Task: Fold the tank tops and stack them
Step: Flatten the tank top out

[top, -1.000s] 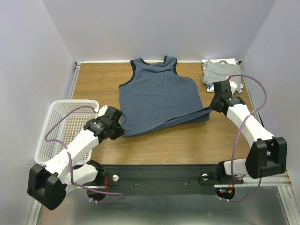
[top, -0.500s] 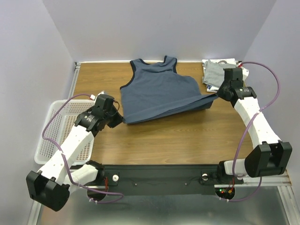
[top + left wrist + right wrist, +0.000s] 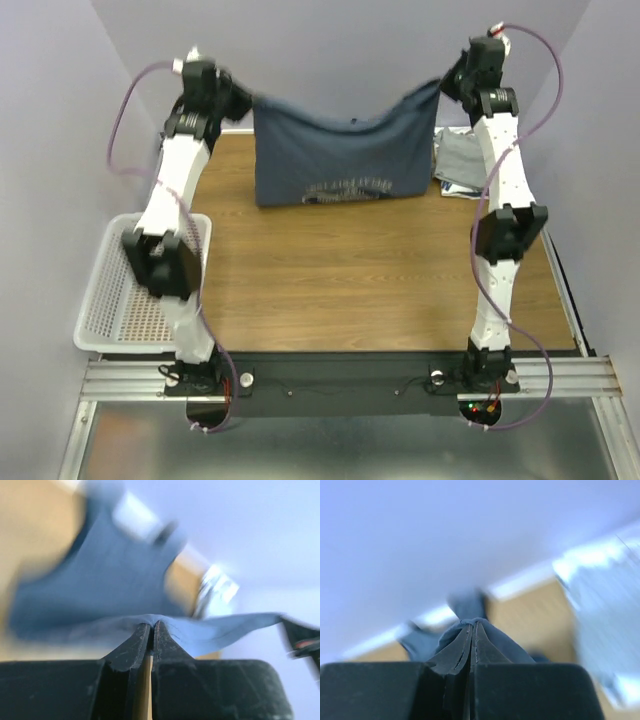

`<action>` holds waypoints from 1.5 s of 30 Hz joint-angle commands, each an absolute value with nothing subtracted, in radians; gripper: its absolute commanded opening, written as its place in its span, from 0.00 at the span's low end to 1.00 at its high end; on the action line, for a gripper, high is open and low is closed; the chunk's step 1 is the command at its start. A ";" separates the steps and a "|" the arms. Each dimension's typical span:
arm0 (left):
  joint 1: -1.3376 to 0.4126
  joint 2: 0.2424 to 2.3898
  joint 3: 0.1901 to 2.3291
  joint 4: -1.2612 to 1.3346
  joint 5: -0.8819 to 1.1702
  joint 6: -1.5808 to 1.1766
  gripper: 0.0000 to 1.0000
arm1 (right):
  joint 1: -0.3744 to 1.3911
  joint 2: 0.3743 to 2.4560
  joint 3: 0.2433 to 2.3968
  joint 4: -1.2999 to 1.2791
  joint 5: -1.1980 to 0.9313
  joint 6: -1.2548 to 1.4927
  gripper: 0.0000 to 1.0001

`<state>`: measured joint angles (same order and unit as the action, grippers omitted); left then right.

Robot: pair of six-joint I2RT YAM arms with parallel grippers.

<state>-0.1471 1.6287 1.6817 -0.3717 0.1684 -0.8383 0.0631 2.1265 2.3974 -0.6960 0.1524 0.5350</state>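
Note:
The slate-blue tank top hangs in the air above the back of the table, stretched between both grippers, its pale printed lettering facing the camera near its lower edge. My left gripper is shut on its left hem corner; the wrist view shows the cloth pinched at the fingertips. My right gripper is shut on the right hem corner, with bunched cloth around its tips. A light grey tank top lies folded at the back right of the table, partly behind the right arm.
A white plastic mesh basket sits at the left edge of the wooden table. Both arms stand tall and extended toward the back wall. White walls close in the back and sides.
Both grippers have risen from table height to high at the back, lifting the blue tank top off the table. It has flipped, so the lettering now shows.

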 commanded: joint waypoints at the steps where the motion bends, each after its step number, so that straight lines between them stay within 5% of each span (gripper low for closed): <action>1: -0.107 2.152 2.469 -0.329 0.284 -0.773 0.00 | 0.023 2.357 2.874 -0.565 0.014 0.642 0.00; 3: -0.092 2.268 2.816 -0.295 0.363 -0.846 0.00 | 0.020 2.292 2.694 -0.410 0.005 0.688 0.00; 4: -0.083 2.284 2.824 -0.244 0.398 -0.876 0.00 | 0.020 2.239 2.596 -0.311 -0.030 0.701 0.00; 9: -0.045 1.884 2.349 0.244 0.372 -0.807 0.00 | 0.020 1.999 2.437 0.064 -0.006 0.628 0.00; 17: 0.077 1.841 2.360 0.270 0.475 -0.851 0.00 | 0.014 1.867 2.283 0.149 0.028 0.584 0.00; 33: 0.034 1.214 0.926 0.388 0.422 -0.901 0.00 | -0.031 1.467 1.251 0.080 -0.058 0.581 0.00; 39: 0.029 0.884 0.902 0.201 0.364 -0.810 0.00 | -0.037 1.197 1.206 0.005 -0.018 0.546 0.00; 45: 0.031 0.707 1.135 0.002 0.420 -0.733 0.00 | -0.037 0.965 1.386 -0.136 -0.067 0.515 0.00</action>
<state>0.0277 0.7761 1.0573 0.0666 0.3977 -0.7998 -0.0292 1.0729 1.2942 -0.1112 -0.0540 0.5541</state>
